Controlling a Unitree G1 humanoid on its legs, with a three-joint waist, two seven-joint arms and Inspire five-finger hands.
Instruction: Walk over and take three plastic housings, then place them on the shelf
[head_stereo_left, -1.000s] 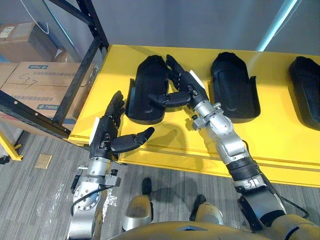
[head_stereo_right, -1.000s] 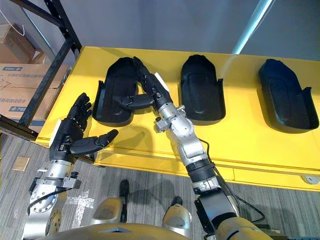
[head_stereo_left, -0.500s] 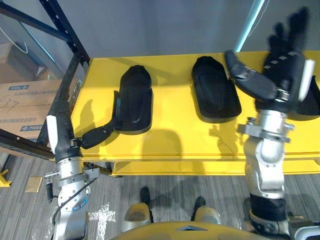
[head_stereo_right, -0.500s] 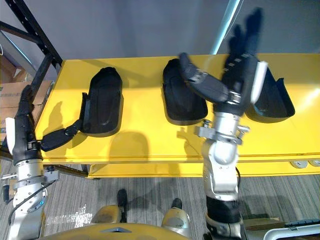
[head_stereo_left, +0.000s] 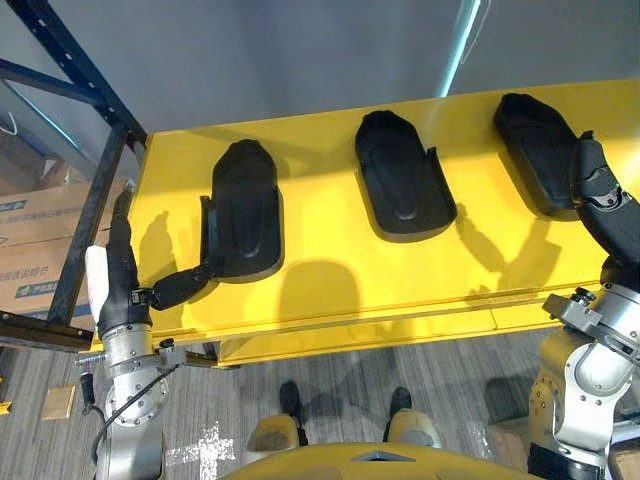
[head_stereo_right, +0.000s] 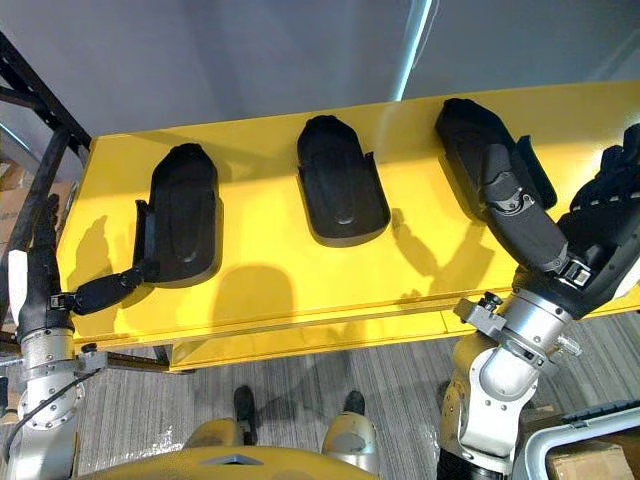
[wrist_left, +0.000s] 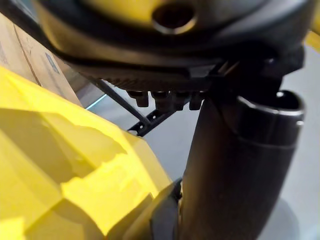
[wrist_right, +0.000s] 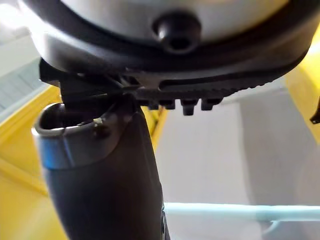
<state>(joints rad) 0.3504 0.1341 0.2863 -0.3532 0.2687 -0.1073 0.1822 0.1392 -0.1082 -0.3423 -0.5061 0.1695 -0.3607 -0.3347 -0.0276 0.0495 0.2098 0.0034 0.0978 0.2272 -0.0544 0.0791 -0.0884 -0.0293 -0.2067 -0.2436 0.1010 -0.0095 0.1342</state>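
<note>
Plastic housings lengthwise front-to-back (rounded ends away)

1. Cannot tell whether the thumb of the left hand touches the leftmost housing or stops just beside it
2. Cut off at the picture's edge: fingertips of the right hand
3. Partly hidden behind that hand's thumb: the rightmost housing

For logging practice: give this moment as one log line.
housings: three on table | left hand: open, empty | right hand: open, empty
</note>
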